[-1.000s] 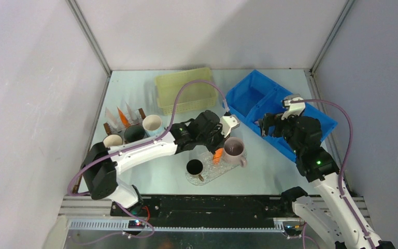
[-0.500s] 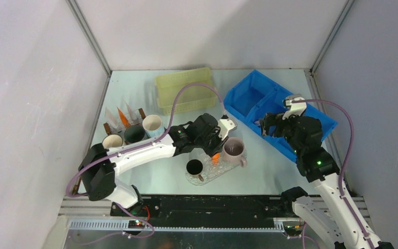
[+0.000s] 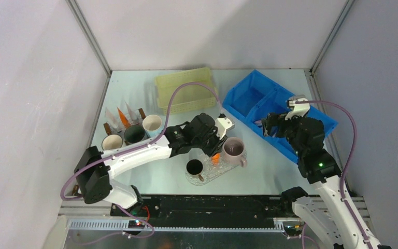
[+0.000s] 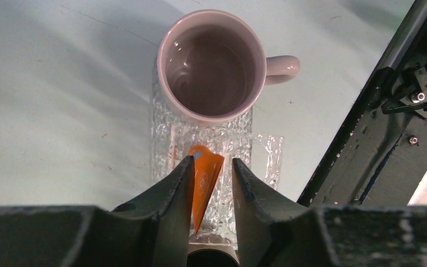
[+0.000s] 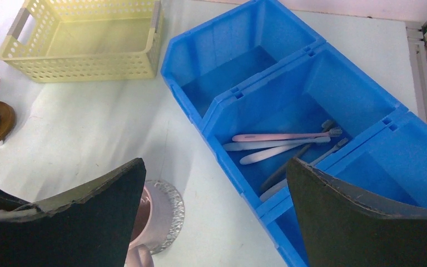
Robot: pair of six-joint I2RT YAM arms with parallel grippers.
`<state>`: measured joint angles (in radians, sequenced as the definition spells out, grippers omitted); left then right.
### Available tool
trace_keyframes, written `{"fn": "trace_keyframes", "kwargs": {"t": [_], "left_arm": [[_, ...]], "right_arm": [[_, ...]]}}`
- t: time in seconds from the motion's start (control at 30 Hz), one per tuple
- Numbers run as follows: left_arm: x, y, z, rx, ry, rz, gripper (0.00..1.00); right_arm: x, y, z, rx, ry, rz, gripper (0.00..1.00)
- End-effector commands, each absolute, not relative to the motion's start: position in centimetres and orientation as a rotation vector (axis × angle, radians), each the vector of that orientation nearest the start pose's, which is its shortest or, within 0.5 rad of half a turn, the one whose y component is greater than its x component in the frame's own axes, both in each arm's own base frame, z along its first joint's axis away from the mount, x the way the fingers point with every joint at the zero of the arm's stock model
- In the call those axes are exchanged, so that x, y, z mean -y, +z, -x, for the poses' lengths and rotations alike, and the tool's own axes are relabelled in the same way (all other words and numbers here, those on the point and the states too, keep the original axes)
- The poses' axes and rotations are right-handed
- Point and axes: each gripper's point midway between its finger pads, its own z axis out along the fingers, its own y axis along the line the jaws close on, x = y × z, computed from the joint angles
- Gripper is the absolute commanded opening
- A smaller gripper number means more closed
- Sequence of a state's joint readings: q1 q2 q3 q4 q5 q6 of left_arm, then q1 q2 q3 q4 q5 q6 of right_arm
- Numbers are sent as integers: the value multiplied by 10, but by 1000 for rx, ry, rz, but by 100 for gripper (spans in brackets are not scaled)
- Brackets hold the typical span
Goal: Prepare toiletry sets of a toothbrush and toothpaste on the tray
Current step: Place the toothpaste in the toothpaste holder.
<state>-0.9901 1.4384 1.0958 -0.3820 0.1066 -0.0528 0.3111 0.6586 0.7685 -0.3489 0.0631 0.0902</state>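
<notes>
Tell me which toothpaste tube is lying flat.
The small orange tube on the clear dimpled plastic tray, between the parted fingers of the left gripper. The other orange and white tubes stand upright in the rack at far left.

Flat orange tube (image 4: 204, 177) lying on clear tray (image 4: 268, 154), pale toothbrushes (image 5: 278, 137) loose in blue bin (image 5: 239, 28)

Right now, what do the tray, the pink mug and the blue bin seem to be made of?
Tray: probably clear plastic or glass, see-through with a dimpled, glinting surface.
Pink mug: likely glazed ceramic, smooth rim with soft reflections.
Blue bin: moulded plastic, even colour, slightly glossy walls.
</notes>
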Motion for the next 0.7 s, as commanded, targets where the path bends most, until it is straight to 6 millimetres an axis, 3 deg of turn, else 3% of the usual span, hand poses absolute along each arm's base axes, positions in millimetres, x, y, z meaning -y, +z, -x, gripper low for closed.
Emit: {"fn": "trace_keyframes", "kwargs": {"t": [0.0, 0.33, 0.67], "left_arm": [[341, 168, -197, -2054, -667, -1107, 33], [345, 171, -194, -1995, -704, -1135, 4], [347, 174, -196, -1942, -714, -1127, 0]], "right_arm": [[-73, 269, -268, -1790, 217, 118, 99], [-72, 269, -267, -1791, 227, 108, 99], [-72, 272, -265, -1783, 228, 112, 99]]}}
